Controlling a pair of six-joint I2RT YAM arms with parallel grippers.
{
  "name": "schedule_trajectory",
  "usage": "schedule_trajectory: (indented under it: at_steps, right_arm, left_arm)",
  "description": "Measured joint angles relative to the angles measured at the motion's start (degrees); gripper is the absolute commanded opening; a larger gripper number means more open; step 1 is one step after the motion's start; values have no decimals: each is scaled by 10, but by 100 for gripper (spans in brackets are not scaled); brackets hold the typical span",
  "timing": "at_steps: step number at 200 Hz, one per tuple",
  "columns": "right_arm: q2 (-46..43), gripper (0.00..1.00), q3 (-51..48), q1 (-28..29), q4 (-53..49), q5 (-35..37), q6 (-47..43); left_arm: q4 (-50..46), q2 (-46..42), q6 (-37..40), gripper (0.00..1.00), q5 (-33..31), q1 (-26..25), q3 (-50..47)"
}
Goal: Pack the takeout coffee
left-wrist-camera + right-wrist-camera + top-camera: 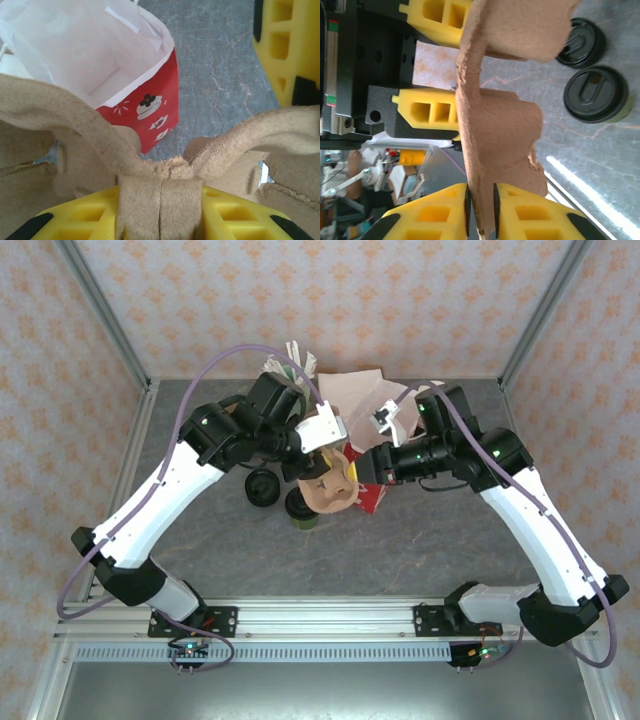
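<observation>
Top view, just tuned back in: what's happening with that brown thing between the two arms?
The left arm holds a brown pulp cup carrier off the table between the two: the left gripper pinches one edge and the right gripper is letting go of another. The red bag stands open just beyond it. The takeout coffee sits on the table, lid on, beside a loose black lid; it is not in the carrier or the bag yet.

From above, the cardboard carrier (330, 485) hides only a small part of the red bag (371, 502). The bag's mouth runs off the left wrist view's top edge, and in the right wrist view the coffee cup (596, 95) shows little of its side beneath its lid.
</observation>
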Motion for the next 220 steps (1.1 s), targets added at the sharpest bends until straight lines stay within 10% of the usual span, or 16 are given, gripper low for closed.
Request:
schedule_trajectory:
  at_steps: [114,220]
  right_arm:
    - [-131,53,-52,-58,7,502,112]
    - [-84,71,-225,-74,188,514,225]
  left_arm:
    - [21,22,-79,36,47,53,36]
    - [56,22,-115,36,77,56,36]
